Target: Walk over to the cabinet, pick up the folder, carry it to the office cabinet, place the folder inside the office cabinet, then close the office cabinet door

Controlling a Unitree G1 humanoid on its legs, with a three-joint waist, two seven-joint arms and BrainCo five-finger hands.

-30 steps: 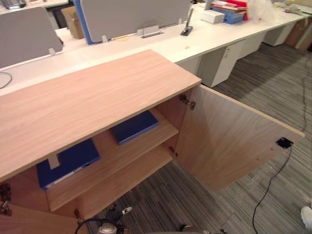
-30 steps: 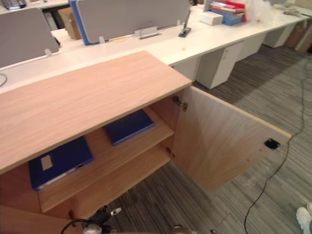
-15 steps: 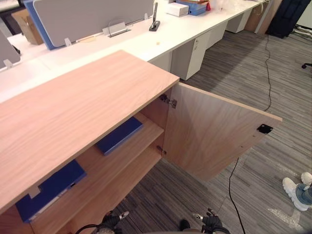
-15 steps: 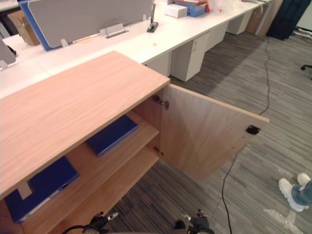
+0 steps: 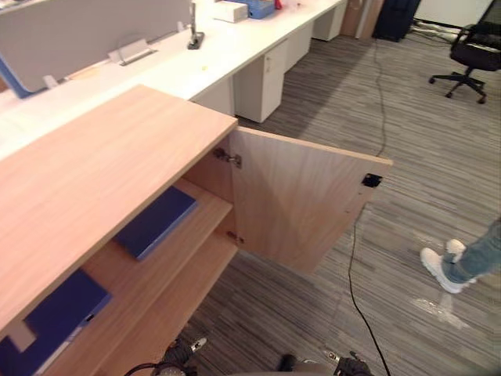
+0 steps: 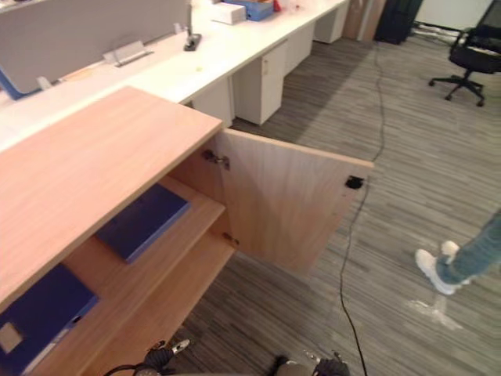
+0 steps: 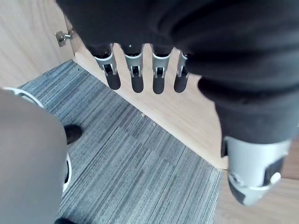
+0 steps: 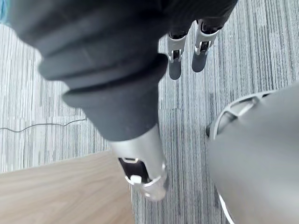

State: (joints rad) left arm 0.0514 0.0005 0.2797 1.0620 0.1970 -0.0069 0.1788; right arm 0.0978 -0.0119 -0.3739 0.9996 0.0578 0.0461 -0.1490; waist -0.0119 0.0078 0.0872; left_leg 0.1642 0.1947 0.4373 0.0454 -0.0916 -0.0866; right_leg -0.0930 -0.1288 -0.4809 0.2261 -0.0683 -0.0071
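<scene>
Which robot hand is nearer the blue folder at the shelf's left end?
Left. The left robot hand hangs low before the cabinet's open front, below the blue folder; the right robot hand hangs further right, over carpet by the open door.

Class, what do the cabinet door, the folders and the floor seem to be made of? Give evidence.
Door: wood-look board, likely veneer or laminate, matt; light grain lines show.
Folders: perhaps plastic-covered card; smooth, dark blue, flat.
Floor: probably carpet; grey striped, dull texture.

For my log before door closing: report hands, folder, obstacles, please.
Left hand open, empty; right hand open, empty. Blue folder on cabinet shelf, second folder further left. Door wide open; person's shoe beyond it, apart.
</scene>
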